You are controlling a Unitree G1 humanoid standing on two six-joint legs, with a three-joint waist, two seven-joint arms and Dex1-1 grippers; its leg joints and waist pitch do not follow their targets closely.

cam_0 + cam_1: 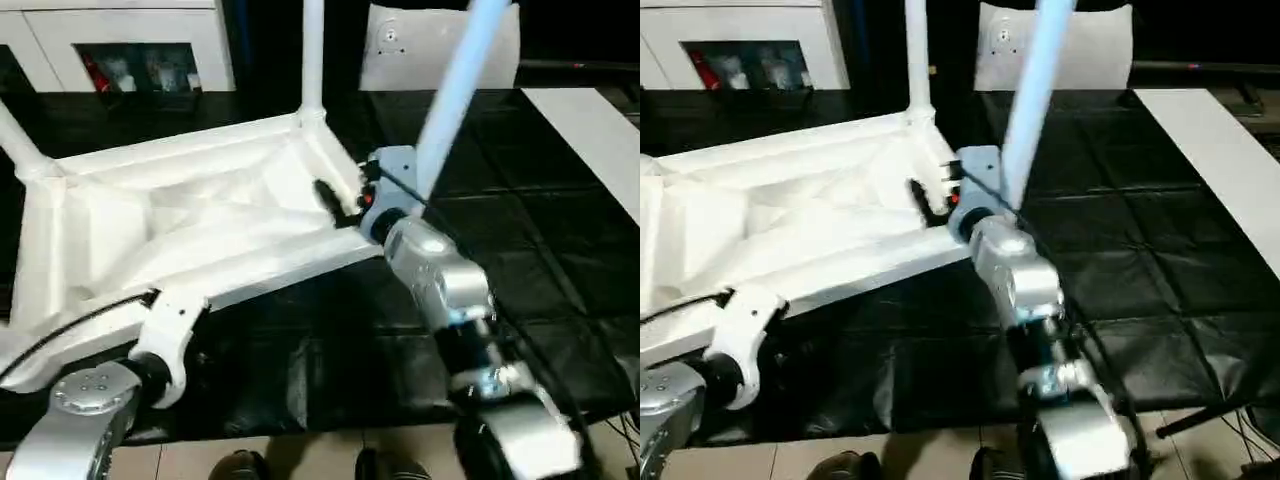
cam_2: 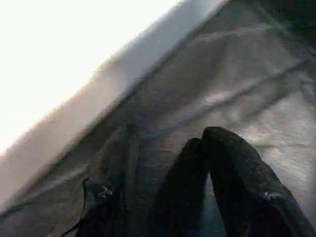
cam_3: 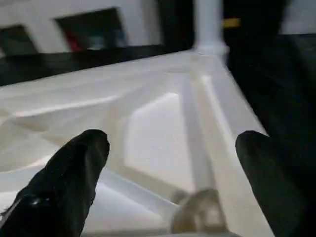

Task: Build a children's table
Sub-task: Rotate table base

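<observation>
The white tabletop (image 1: 200, 215) lies upside down on the black mat, ribbed underside up. One white leg (image 1: 312, 60) stands upright in its far corner. Another leg (image 1: 12, 140) rises at the far left corner. A third leg (image 1: 460, 90) leans up from the right corner, just behind my right wrist. My right gripper (image 1: 345, 195) hovers over the underside near that corner, open wide with nothing between its fingers (image 3: 84, 163). My left arm (image 1: 165, 335) reaches down at the tabletop's near edge (image 2: 98, 98). The left gripper (image 2: 173, 133) is open just above the mat, holding nothing.
A white cabinet with glass doors (image 1: 120, 50) stands at the back left. A flat white board (image 1: 590, 130) lies on the mat at the right, and a white panel (image 1: 385, 45) leans at the back. The black mat (image 1: 520, 240) extends to the right of the tabletop.
</observation>
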